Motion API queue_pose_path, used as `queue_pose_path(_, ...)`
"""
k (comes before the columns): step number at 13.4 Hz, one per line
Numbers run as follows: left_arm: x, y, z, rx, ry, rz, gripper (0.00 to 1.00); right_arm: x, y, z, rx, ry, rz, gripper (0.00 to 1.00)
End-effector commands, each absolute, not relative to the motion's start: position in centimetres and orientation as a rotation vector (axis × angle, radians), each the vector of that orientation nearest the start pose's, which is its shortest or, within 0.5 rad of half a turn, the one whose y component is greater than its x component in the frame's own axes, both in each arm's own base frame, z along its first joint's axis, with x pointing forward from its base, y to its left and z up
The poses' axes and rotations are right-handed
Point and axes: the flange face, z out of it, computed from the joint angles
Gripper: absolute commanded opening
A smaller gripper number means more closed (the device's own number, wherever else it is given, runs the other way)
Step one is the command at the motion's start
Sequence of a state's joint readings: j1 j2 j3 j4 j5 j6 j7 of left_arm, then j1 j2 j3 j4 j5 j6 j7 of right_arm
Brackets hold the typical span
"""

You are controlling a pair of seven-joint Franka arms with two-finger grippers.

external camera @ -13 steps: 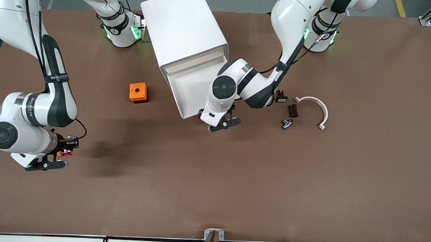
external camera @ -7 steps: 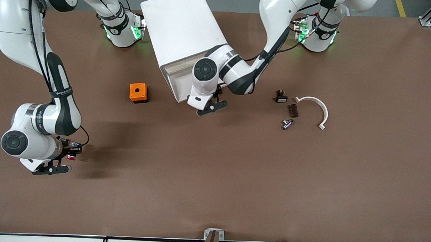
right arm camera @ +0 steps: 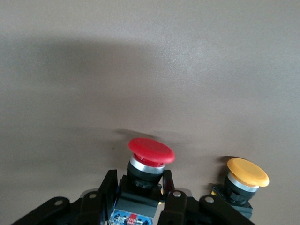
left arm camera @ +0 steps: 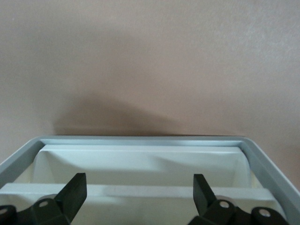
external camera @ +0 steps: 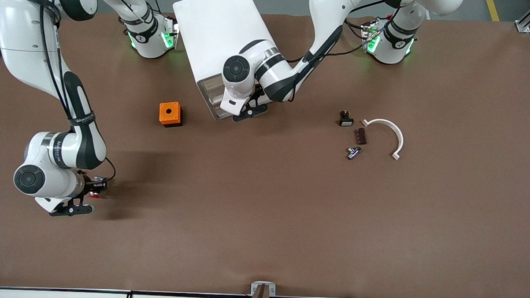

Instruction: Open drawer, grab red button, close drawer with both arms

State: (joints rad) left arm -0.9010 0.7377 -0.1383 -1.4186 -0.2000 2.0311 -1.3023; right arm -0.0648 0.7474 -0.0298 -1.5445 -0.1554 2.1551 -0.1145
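The white cabinet (external camera: 225, 37) stands near the arms' bases. Its drawer (external camera: 214, 104) sticks out only a short way. My left gripper (external camera: 248, 112) is at the drawer's front, open and holding nothing. In the left wrist view the drawer's grey front rim (left arm camera: 140, 140) lies just past my open left gripper (left arm camera: 139, 190), whose fingertips (left arm camera: 75, 190) hang over the tray's inside. My right gripper (external camera: 94, 189) is low over the table toward the right arm's end, shut on the button (right arm camera: 151, 152) by its black body, red cap pointing outward.
An orange-capped button (right arm camera: 247, 172) stands on the table beside the right gripper. An orange cube (external camera: 170, 114) with a round hole sits beside the cabinet. Toward the left arm's end lie a black part (external camera: 346, 119), a brown piece (external camera: 360, 136), a metal part (external camera: 353, 152) and a white curved strip (external camera: 391, 131).
The left arm has pushed the drawer most of the way into the cabinet, its gripper staying open. The right arm has shifted a little toward the table's middle, still holding the button.
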Motion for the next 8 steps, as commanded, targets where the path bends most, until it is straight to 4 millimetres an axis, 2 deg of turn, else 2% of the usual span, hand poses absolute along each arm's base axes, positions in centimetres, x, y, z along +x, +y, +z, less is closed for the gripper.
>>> queue_pose_path(1,36.2,-61.2,26.5,-3.029,-0.644,0.557,1.00,68.7,-6.9,19.8,-3.262,-0.233,0.247,0.15)
queue_pose_path(3,36.6,-61.0,26.7,-3.032,-0.645,0.556,1.00,68.7,-6.7,19.7,-3.261,-0.238,0.249,0.15)
queue_pose_path(6,40.7,-58.4,26.7,-3.041,-0.688,0.549,1.00,68.7,-6.6,19.4,-3.260,-0.241,0.246,0.22)
queue_pose_path(8,43.4,-56.8,27.5,-3.053,-0.725,0.517,1.00,68.7,-6.7,19.4,-3.261,-0.239,0.244,0.37)
